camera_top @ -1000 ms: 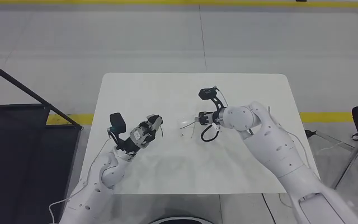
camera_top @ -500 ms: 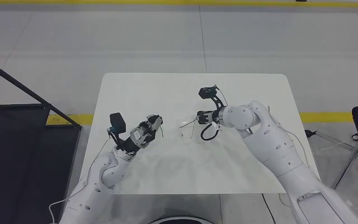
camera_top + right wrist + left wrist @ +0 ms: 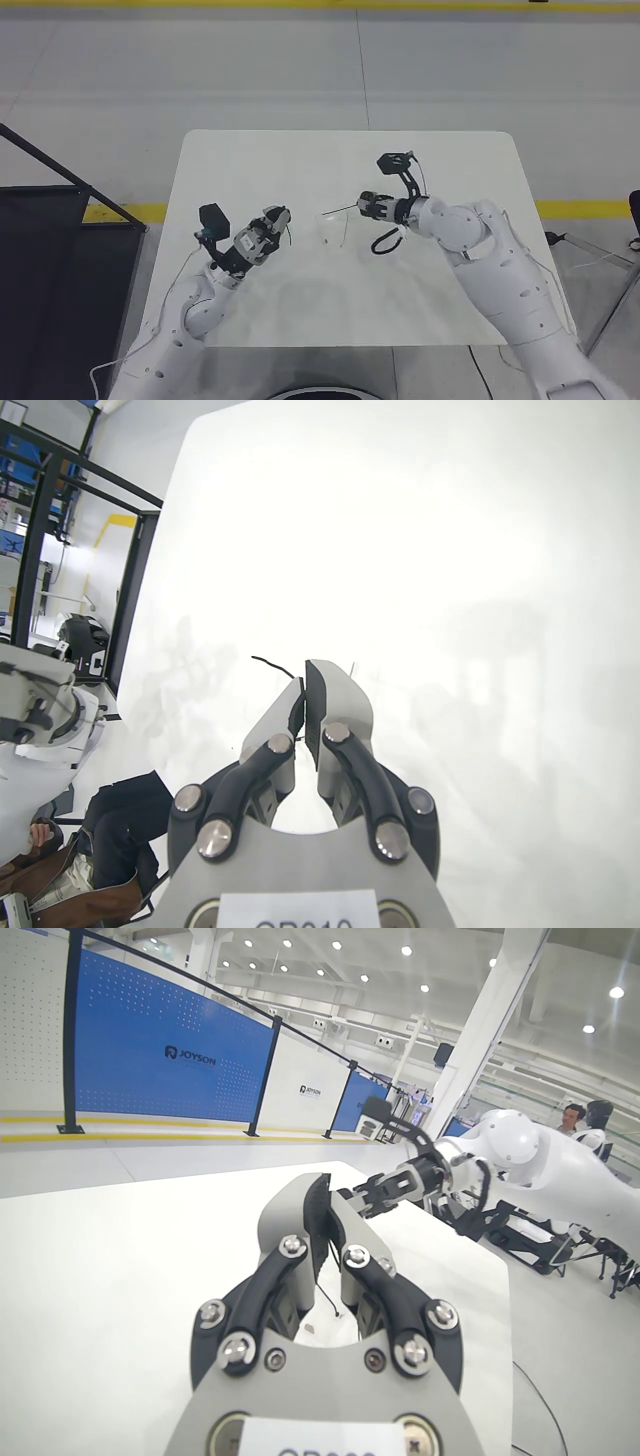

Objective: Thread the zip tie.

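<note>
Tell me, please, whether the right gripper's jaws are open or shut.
Shut: on the right gripper, the jaws press together on a thin black zip tie, its end sticking out past them.

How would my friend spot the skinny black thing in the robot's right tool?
Find the white table, then the right tool over its middle. A thin black strand pokes from its pinched tips toward the other arm, whereas the other strand, in the left tool, dangles.

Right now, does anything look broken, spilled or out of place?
Nothing stands out. The left gripper pinches a thin black tie; the right gripper pinches a black strand. They are apart over the table.
</note>
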You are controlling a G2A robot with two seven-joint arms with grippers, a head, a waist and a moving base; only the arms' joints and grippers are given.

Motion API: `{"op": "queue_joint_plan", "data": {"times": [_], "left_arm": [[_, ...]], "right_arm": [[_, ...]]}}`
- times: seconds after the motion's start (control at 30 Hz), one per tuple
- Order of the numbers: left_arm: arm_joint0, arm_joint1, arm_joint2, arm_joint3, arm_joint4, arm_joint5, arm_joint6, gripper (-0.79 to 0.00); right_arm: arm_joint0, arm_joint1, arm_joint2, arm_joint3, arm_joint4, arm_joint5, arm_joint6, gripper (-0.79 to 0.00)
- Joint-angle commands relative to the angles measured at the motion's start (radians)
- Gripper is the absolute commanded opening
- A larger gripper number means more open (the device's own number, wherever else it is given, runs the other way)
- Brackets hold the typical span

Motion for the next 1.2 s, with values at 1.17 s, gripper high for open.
{"op": "queue_joint_plan", "data": {"times": [1.17], "left_arm": [[-0.052, -0.031, 0.117, 0.078, 0.219, 0.149, 0.215, -0.785]], "right_arm": [[-0.548, 0.08, 0.313, -0.499, 0.062, -0.238, -0.138, -0.785]]}}
